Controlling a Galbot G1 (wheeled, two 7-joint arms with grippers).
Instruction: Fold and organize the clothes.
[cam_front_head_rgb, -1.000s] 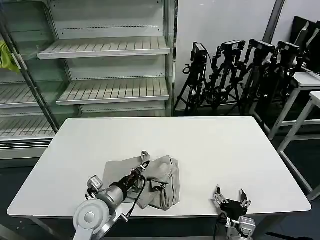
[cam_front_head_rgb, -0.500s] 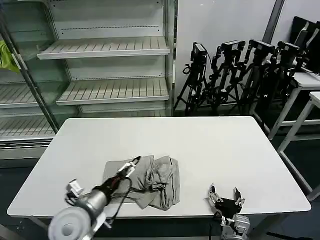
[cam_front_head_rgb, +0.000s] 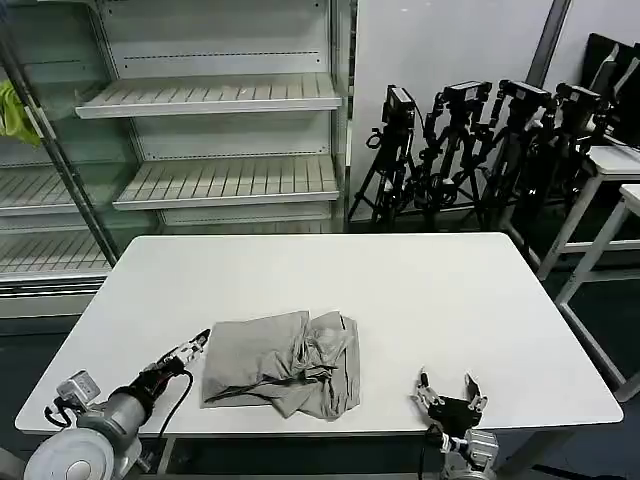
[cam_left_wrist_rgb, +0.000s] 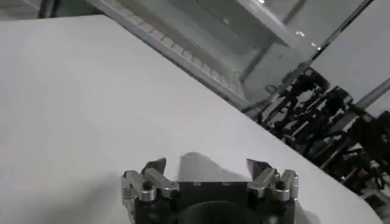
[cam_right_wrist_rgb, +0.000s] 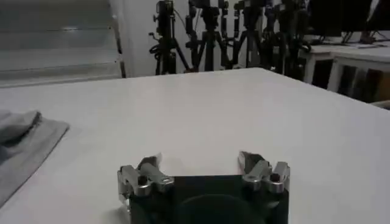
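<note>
A light grey T-shirt (cam_front_head_rgb: 283, 362) is seen lying crumpled on the white surface (cam_front_head_rgb: 420, 290), toward its near edge. The left claw (cam_front_head_rgb: 192, 347) is held spread and empty just beside the shirt's left edge, while the right claw (cam_front_head_rgb: 447, 391), also spread, is parked at the near edge, well apart.
</note>
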